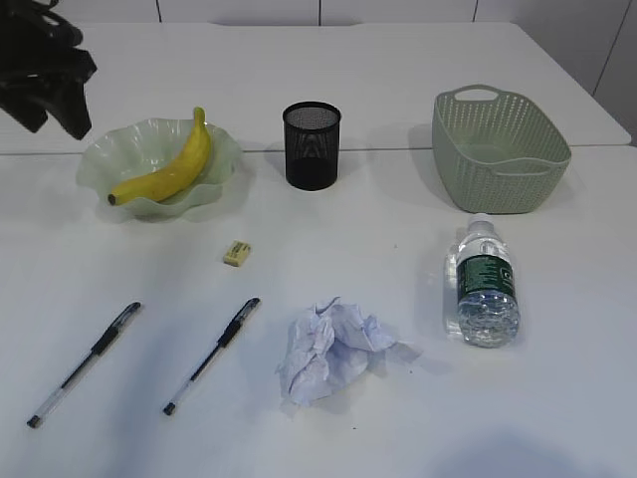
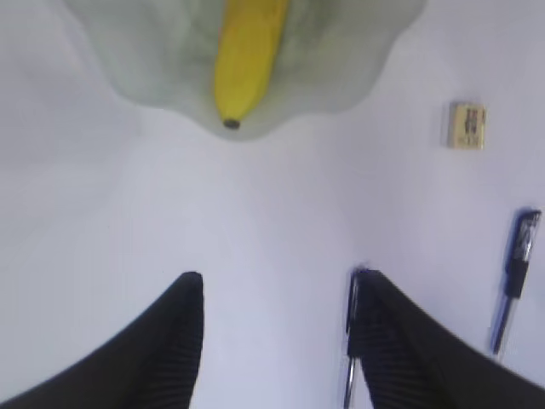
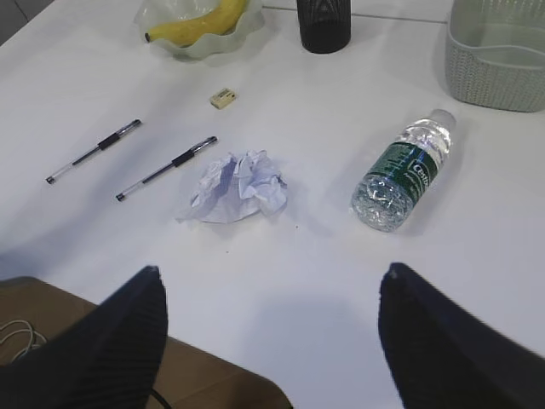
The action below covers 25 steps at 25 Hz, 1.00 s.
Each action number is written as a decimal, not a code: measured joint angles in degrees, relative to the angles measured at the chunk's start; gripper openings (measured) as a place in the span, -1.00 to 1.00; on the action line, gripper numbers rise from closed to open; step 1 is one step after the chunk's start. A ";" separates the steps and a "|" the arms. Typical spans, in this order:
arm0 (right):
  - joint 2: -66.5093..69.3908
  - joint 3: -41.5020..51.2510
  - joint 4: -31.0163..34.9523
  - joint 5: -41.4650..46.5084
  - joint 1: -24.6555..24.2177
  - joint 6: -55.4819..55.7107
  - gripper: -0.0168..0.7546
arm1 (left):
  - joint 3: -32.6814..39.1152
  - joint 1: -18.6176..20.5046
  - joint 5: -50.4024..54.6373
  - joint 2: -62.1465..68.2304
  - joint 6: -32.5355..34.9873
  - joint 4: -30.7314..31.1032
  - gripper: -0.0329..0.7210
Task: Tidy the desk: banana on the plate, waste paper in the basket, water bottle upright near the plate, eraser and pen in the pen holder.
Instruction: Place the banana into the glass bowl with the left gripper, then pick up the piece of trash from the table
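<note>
Yellow banana (image 1: 169, 169) is already lying in the pale green wavy plate (image 1: 221, 149). Your left pincer (image 2: 277, 341) is hanging open and empty above the white surface (image 2: 102, 221), beside a black-capped pen (image 2: 351, 358). Your right pincer (image 3: 268, 341) is gaping wide, empty; the crumpled paper (image 3: 238, 186) and the toppled clear bottle (image 3: 400, 170) are waiting.

The yellow curved banana (image 1: 169, 169) lies in the pale green wavy-edged glass plate (image 1: 100, 159) at the far left of the white bench. The black mesh pen holder (image 1: 312, 145) stands upright beside the plate, and the green perforated plastic basket (image 1: 503, 159) stands at the far right. The small cream eraser (image 1: 236, 253) lies in front of the holder. Two black-capped clear pens (image 1: 85, 364) (image 1: 212, 355) lie slanted, side by side, near the front left. The crumpled white waste paper (image 1: 333, 351) lies right of them. The clear water bottle with green label (image 1: 482, 284) lies on its side, its cap toward the basket.
</note>
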 joint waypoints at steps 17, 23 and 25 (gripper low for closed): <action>3.96 0.00 5.93 0.00 0.00 -13.37 0.53 | 47.69 0.00 -16.57 -36.72 -2.84 -0.10 0.18; 7.51 0.00 6.06 0.00 0.00 -17.07 0.53 | 55.37 0.00 -17.86 -47.37 -2.93 -0.10 0.18; 8.34 0.00 6.29 0.00 0.00 -18.89 0.53 | 56.85 0.00 -17.90 -49.67 -2.93 -0.10 0.18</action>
